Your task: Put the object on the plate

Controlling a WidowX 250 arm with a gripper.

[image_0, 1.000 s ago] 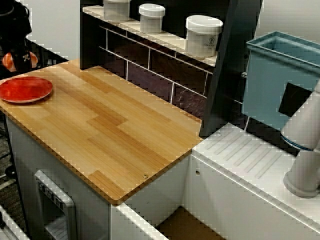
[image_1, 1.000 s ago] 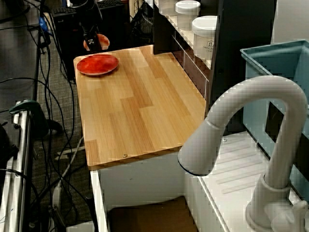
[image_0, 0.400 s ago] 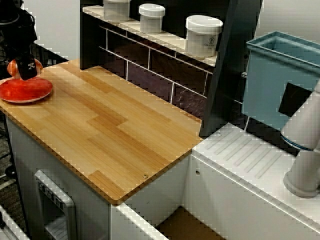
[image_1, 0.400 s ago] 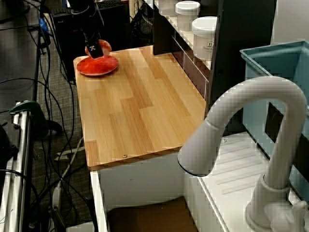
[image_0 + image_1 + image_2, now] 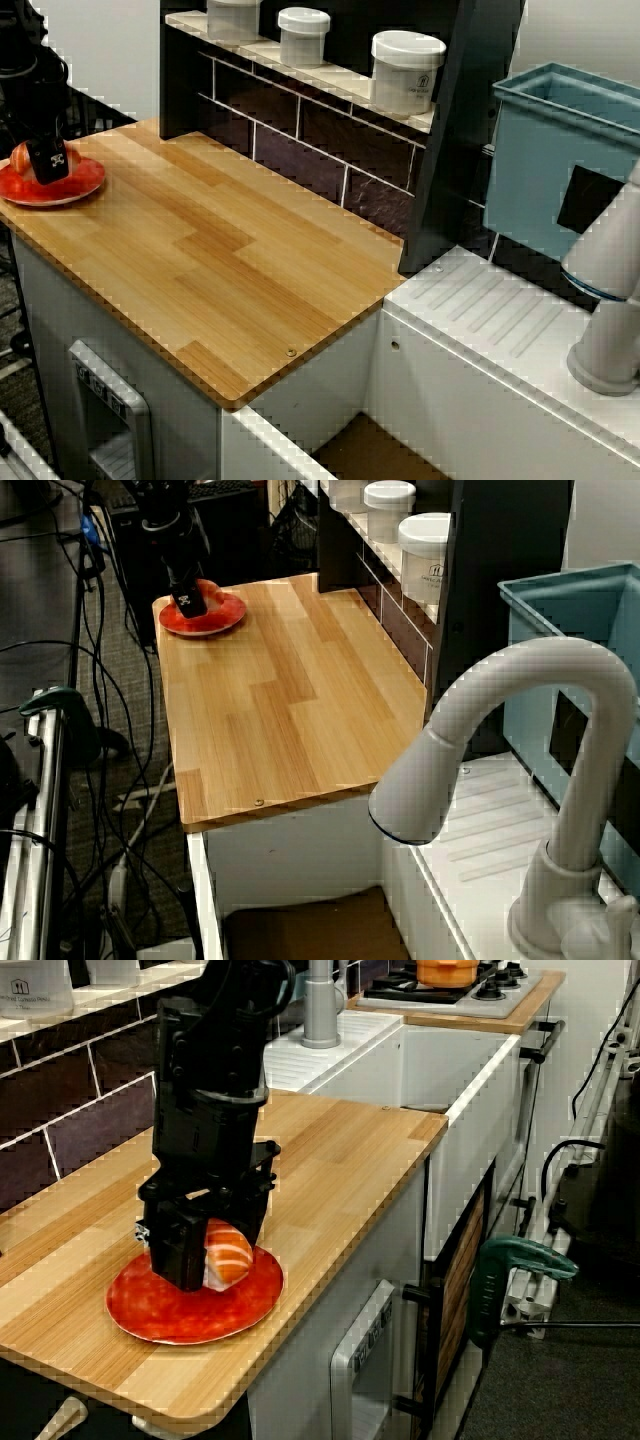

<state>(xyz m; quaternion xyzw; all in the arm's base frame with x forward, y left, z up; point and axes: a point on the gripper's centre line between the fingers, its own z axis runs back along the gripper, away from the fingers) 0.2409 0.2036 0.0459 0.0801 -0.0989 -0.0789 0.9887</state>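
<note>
The black arm reaches straight down, wrist vertical, its tool (image 5: 212,1250) pointing downward. The two dark fingers (image 5: 180,1250) stand close together, clamped on something held between them.

One camera looked down across the worktop (image 5: 210,250) from well away, the end effector (image 5: 45,160) at its far left edge. Another faced it lengthwise from behind the faucet (image 5: 520,780). The third sat close beside it. All three shared the plate (image 5: 190,1305).
</note>
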